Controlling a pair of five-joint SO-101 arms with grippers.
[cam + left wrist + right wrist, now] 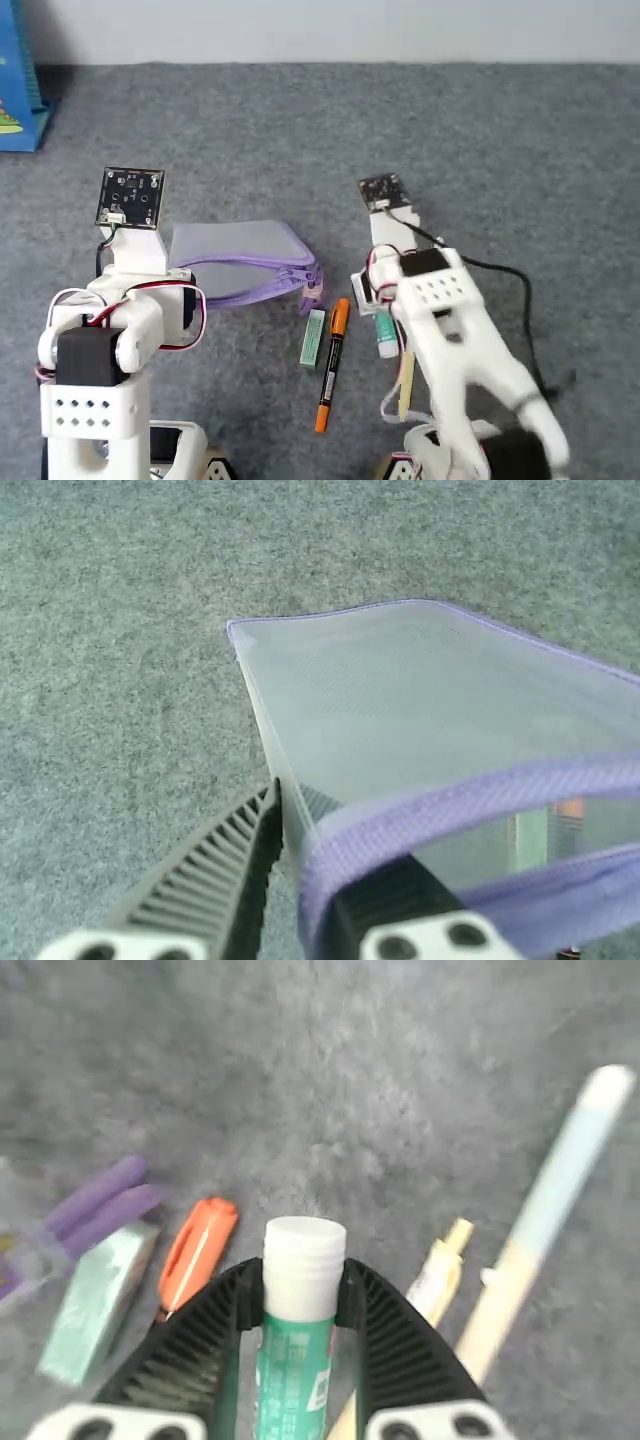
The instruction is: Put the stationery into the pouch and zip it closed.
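1. Two tools are engaged. The left tool (290, 810) pinches the end seam of the pouch (240, 262).
2. The pouch is held up at its left end, left of the desk's (500, 150) middle. It is unzipped, with its purple zipper bands (450, 800) apart and the mouth facing the near edge.
3. The right tool (303, 1280) is clamped on the glue stick (297, 1370), white cap forward, right of middle and toward the near edge.
4. The green eraser (313, 338) and orange marker (331, 365) lie just beside each other, between the pouch mouth and the glue stick.
5. Two pale pens (550, 1210) lie near the glue stick, on its right-edge side.
6. A wide gray stretch of desk runs from the pouch to the far edge.
7. A blue box (15, 90) stands at the far-left corner, and a black cable (522, 300) trails beside the right arm.
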